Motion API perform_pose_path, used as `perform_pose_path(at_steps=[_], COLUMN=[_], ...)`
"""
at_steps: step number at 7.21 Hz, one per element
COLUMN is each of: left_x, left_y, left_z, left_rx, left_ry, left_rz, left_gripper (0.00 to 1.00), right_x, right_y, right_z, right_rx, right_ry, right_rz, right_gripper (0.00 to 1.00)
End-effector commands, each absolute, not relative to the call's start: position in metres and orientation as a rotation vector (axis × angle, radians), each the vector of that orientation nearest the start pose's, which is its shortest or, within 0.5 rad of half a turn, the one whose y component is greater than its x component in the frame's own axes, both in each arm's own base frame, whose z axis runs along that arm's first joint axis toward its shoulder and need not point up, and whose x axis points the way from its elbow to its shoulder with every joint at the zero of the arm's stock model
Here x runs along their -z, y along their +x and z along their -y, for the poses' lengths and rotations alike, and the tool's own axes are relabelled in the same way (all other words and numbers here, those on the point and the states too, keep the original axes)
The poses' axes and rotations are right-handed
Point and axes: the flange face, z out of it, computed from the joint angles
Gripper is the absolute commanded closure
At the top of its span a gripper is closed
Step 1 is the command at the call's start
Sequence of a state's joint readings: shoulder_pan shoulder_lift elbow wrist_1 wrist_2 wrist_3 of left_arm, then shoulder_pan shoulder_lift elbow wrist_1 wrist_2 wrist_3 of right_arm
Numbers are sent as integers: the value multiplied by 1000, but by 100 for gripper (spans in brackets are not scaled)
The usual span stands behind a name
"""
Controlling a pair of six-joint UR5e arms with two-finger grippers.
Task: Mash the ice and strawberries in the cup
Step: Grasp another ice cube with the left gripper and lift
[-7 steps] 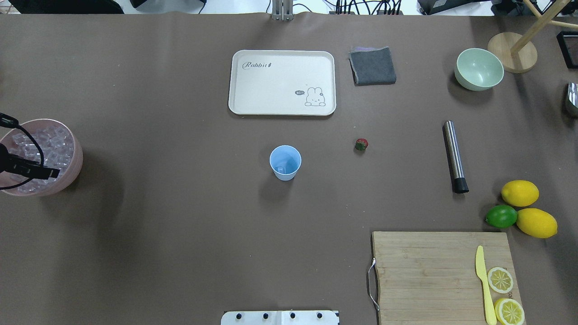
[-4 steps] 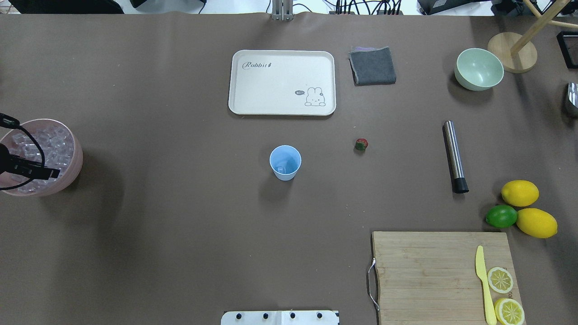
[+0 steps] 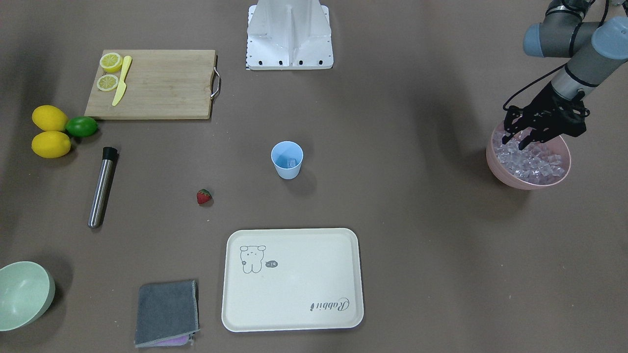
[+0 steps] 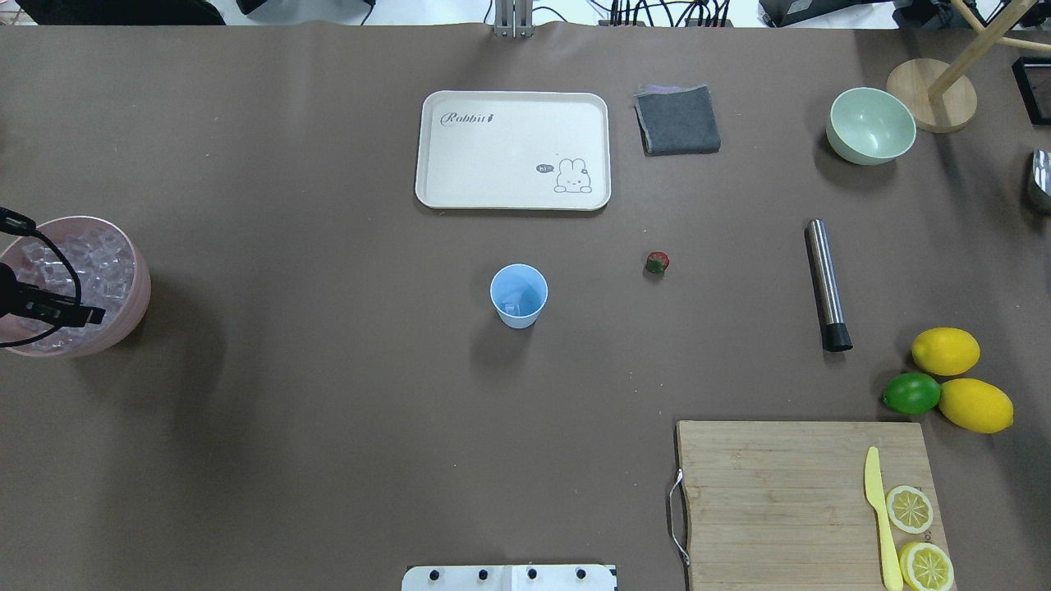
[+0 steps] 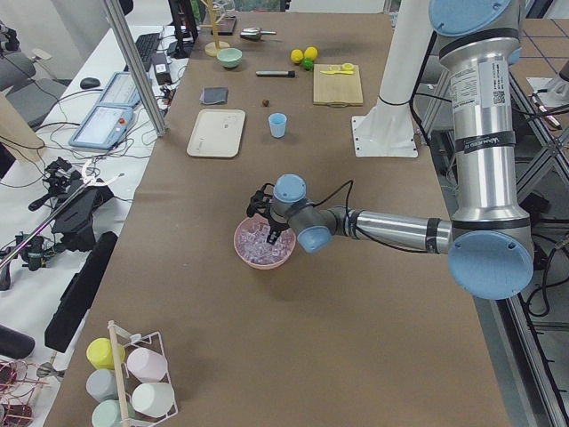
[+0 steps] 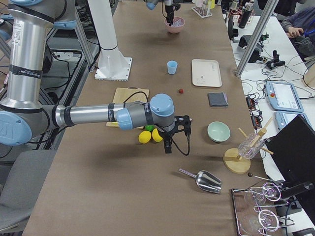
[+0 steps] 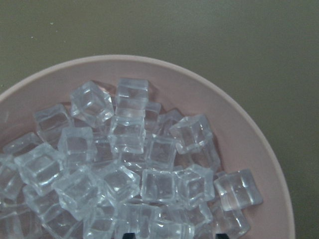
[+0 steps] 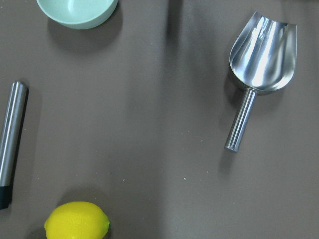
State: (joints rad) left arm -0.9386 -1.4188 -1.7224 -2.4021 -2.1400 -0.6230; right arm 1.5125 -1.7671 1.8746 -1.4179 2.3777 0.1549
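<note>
Brown matte paper covers the long table [image 4: 328,460], seen from overhead, where a small light-blue plastic cup [image 4: 518,296], tapered toward its base, stands upright near the middle with what looks like a single clear cube at its bottom. At the left edge a round pink bowl [image 3: 521,180] is heaped with glassy, faintly lilac ice cubes [image 7: 127,134], square-cornered and piled at all angles. The black left gripper [image 3: 516,138] hangs over the heap with its two fingers parted, their tips down among the cubes. A small red strawberry with a green top [image 4: 657,263] lies on the paper to the right of the cup, well apart from it. Farther right lies a brushed-steel cylinder with a black end [image 4: 825,283], and at the far right stands a smooth pale green bowl [image 4: 870,125]. A cream rectangular tray with a rabbit drawing [image 4: 493,156] sits far of the cup, a folded grey cloth [image 4: 678,121] beside it. On the near right, a bamboo cutting board [image 4: 780,492] carries two lemon slices [image 4: 910,508] and a yellow plastic knife [image 4: 878,513]. The right gripper [image 6: 169,146] hovers over the table's right end near a polished steel scoop [image 8: 261,55]; its fingers are wide apart
</note>
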Motion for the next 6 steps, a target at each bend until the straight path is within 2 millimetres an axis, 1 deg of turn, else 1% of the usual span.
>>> perform_pose_path(at_steps=[1,2,4,5,6], left_x=[-562,-561,-554,-546,-537], left_y=[206,206,202,202,200], left_z=[416,416,418,418,423], left_rx=[-245,-247,-245,-252,-253], left_ry=[344,346,355,364,364], left_rz=[-912,-914,-926,-936,-959], left_gripper=[93,100,100,100,100], right_x=[-578,-578,-578,-578,-578], right_y=[37,37,37,37,37], right_z=[424,424,424,425,425], right_rx=[14,14,14,15,13], right_ry=[160,160,160,161,160], right_rz=[823,823,823,824,824], right_gripper=[0,0,0,0,0])
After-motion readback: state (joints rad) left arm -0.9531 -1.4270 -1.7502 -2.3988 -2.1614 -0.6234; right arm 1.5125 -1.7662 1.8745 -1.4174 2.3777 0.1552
